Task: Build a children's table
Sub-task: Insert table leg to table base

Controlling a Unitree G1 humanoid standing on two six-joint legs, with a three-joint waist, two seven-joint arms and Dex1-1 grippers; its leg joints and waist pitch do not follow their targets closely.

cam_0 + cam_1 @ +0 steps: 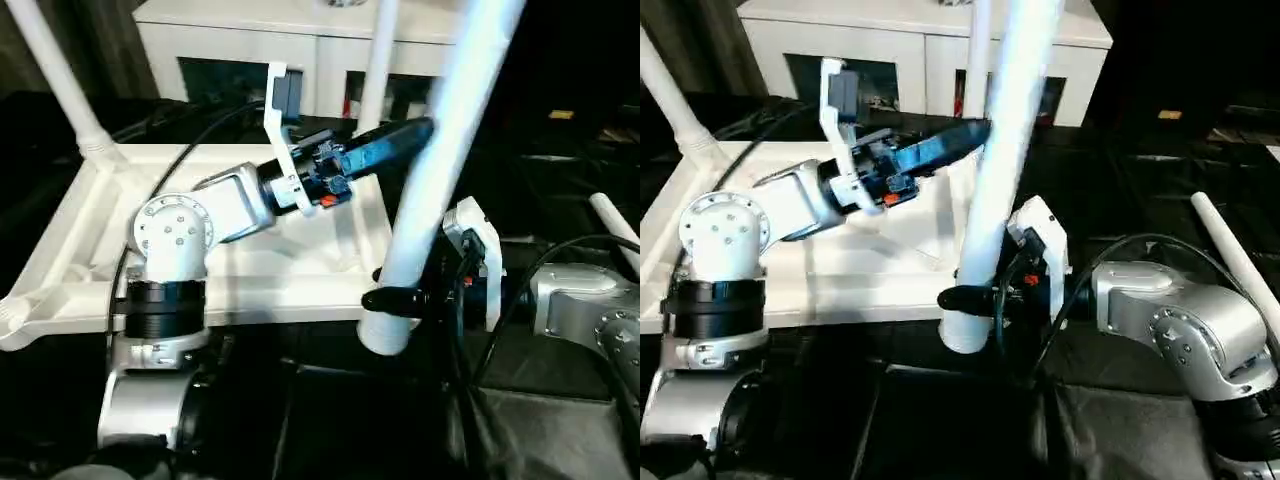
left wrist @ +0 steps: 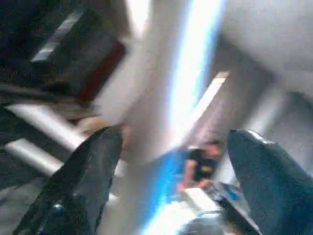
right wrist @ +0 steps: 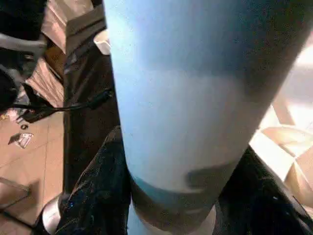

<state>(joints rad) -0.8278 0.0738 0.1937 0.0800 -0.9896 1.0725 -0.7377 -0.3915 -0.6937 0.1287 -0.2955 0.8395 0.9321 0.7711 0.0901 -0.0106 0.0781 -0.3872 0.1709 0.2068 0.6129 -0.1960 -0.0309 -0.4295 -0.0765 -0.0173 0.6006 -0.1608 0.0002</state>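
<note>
Four legs: two upright in tabletop (image 1: 300, 270) sockets, one lying right (image 1: 1230, 250). Right end effector (image 1: 400, 298) pinches fourth leg (image 1: 440, 170), near-vertical. Left end effector (image 1: 400, 140) spread.

White tabletop (image 1: 300, 270) lies underside up; two legs (image 1: 70, 85) stand in far sockets, a third leg (image 1: 440, 170) tilts at its near corner.

A white cabinet (image 1: 300, 50) with dark glass doors stands against the far side – beyond the jaws; below them, tan floor tiles (image 3: 24, 161) – scattered with small debris – and black covering (image 1: 940, 420)
</note>
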